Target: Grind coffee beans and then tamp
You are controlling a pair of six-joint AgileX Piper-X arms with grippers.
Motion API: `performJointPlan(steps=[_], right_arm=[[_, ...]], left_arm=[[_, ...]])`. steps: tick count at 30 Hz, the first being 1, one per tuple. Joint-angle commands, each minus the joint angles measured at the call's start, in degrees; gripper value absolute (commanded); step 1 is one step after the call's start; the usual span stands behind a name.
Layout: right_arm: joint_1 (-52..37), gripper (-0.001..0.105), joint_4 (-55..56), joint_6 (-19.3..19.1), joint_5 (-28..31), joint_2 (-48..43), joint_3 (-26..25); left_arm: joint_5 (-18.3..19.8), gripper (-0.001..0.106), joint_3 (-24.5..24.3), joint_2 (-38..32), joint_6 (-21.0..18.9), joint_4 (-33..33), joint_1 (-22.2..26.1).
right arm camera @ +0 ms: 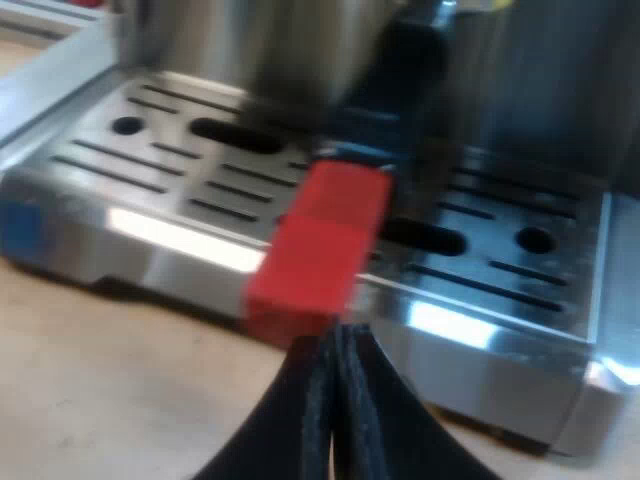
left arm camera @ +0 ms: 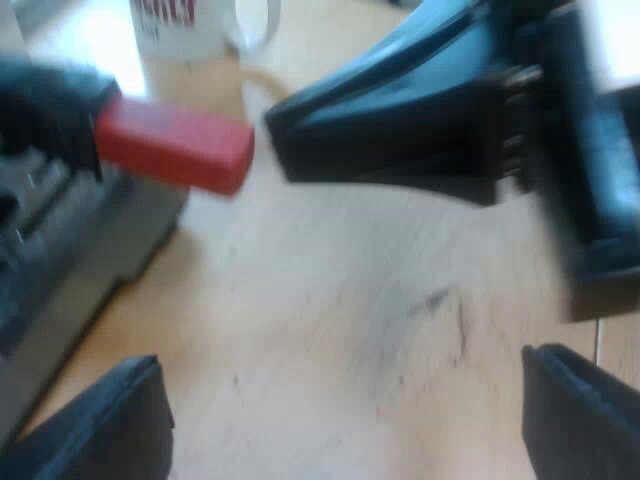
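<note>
Holder sits at the front of the machine, its handle reaching out over the drip tray and ending in the red end. My right gripper has its fingers pressed together on nothing, tips right at the near edge of that red end; I cannot tell whether they touch it. My left gripper is spread wide and empty over the table, close by the machine, with the mug beyond the handle. I judge this to be the grinding step, with tamping not yet begun. Next I either nudge the handle with the closed tips or open the right fingers and take the red end squarely. Contact only at its edge could slip off, so I line up first.
</note>
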Motion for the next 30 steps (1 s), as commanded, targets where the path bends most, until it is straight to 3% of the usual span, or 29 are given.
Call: performJointPlan(steps=[1,6,11,24,30], right_arm=[[-2.05,0.0,-0.41,-0.42,-2.5,-0.07,0.01],[-2.77,0.0,-0.33,-0.42,-6.38,0.03,0.01],[-1.85,0.0,-0.32,2.6,-6.25,0.03,0.01],[-1.48,0.0,-3.45,2.6,-7.49,2.27,0.01],[-3.18,0.0,-10.25,-0.54,-5.63,4.71,0.01]], left_arm=[[0.27,0.074,-0.11,-2.26,0.01,-0.27,-0.08],[0.27,0.074,-0.11,-3.65,0.01,-0.27,-0.08],[0.27,0.074,-0.11,-3.65,-0.1,-0.27,-0.08],[0.27,0.074,-0.11,-3.65,-0.63,2.57,-0.08],[0.74,0.074,-0.11,-3.65,-0.63,2.57,-0.08]])
